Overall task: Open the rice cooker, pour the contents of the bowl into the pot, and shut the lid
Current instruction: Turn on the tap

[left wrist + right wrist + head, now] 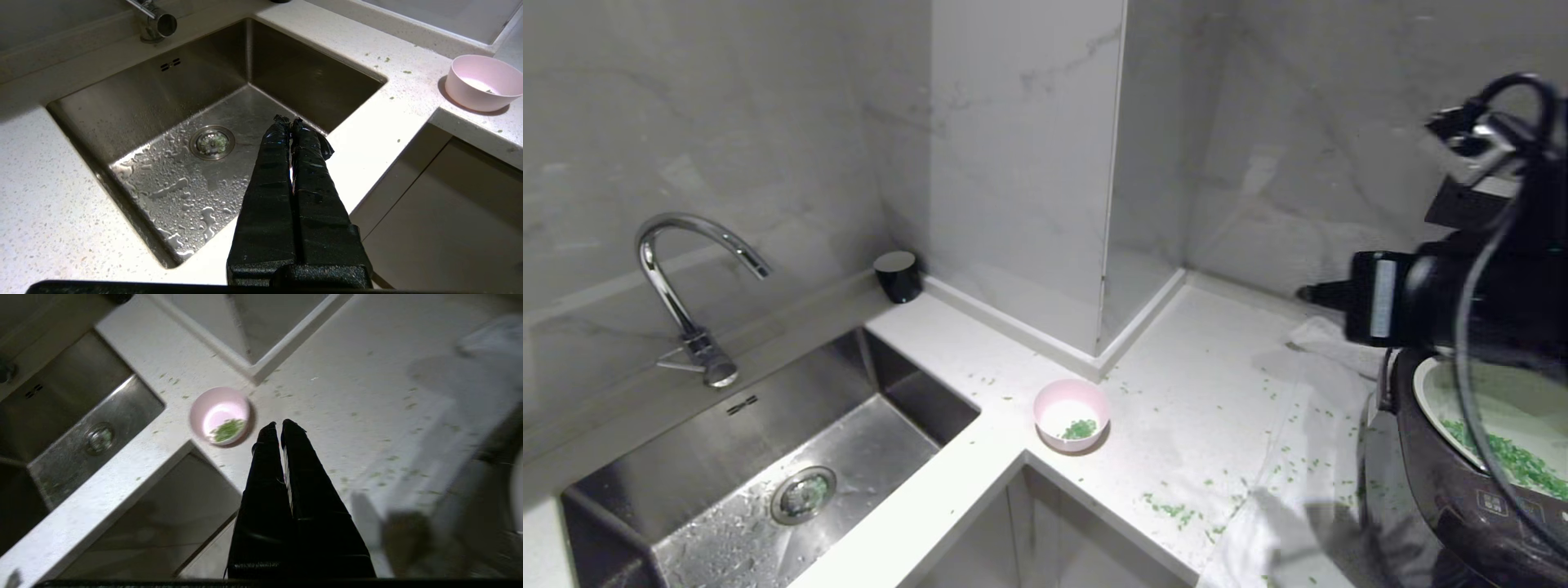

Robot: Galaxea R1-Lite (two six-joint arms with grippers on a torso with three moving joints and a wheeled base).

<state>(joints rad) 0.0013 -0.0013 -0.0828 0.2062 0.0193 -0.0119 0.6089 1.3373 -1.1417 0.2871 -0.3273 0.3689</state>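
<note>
The rice cooker (1454, 498) stands open at the lower right of the head view. Its pale pot (1499, 400) holds a heap of green bits (1515, 461). The lid is hidden behind my right arm. The pink bowl (1072, 414) sits upright on the counter's inner corner with a few green bits (1080, 428) left inside; the bowl (204, 412) also shows in the right wrist view. My right gripper (278, 424) hangs shut and empty high over the counter, between the bowl and the cooker. My left gripper (288, 119) is shut and empty above the sink's front edge.
Green bits (1172, 510) are scattered over the white counter and on a white cloth (1307, 457) under the cooker. A steel sink (768, 457) with a faucet (686, 269) lies to the left. A black cup (898, 276) stands by the wall.
</note>
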